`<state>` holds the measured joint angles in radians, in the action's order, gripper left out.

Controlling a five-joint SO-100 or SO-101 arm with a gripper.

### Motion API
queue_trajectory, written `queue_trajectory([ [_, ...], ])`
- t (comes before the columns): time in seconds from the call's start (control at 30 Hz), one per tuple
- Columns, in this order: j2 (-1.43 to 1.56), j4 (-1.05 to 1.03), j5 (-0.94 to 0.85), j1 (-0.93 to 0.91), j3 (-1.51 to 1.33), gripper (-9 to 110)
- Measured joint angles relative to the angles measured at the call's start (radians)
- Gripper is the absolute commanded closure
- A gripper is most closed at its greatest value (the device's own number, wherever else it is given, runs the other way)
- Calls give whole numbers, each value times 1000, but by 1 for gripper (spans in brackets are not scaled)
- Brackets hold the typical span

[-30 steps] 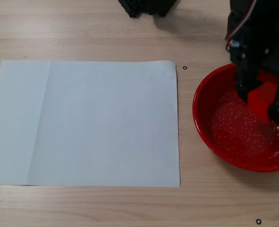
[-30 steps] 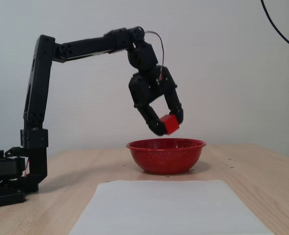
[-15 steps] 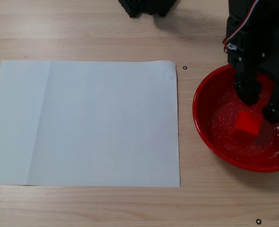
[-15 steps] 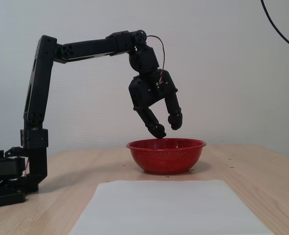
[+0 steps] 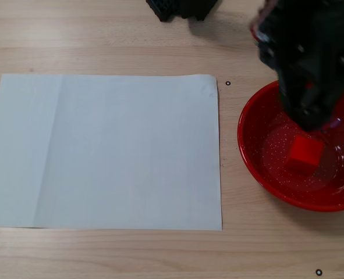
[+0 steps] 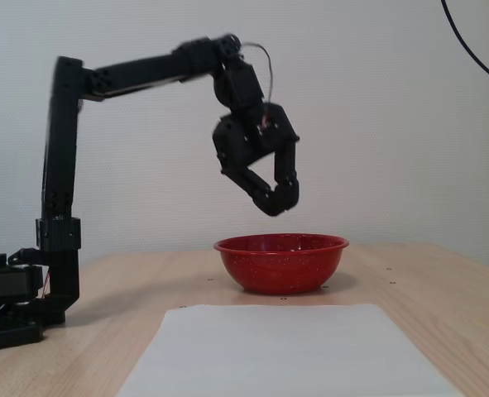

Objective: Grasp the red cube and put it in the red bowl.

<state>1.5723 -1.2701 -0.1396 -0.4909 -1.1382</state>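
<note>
Red cube (image 5: 304,156) sits in the red bowl (image 5: 254,160); my pincer (image 6: 275,201), closed and empty, hangs above. I'd retreat clear of the rim.

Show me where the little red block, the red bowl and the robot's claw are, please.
red cube (image 5: 304,156): fixed view from above, on its top face, inside the bowl.
red bowl (image 6: 281,266): fixed view from the side, on its outer wall.
gripper (image 6: 275,201): fixed view from the side, where the closed fingertips meet, above the bowl.

One fixed view looks straight down on the wooden table (image 5: 102,256), fairly close; the other looks level from the table's edge, farther back. Both share the red bowl (image 5: 259,168) (image 6: 281,269) below the gripper (image 6: 274,198) fingertips.
</note>
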Motion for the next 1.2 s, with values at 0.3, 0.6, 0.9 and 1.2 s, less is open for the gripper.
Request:
queue_trajectory([
  [0.3, 184, -17, -12, 92, -140, 101],
  [0.6, 454, 66, 3, 232, -426, 101],
  [0.9, 758, 265, 17, 330, -819, 101],
  [1.2, 1089, 545, 15, 370, -1290, 101],
])
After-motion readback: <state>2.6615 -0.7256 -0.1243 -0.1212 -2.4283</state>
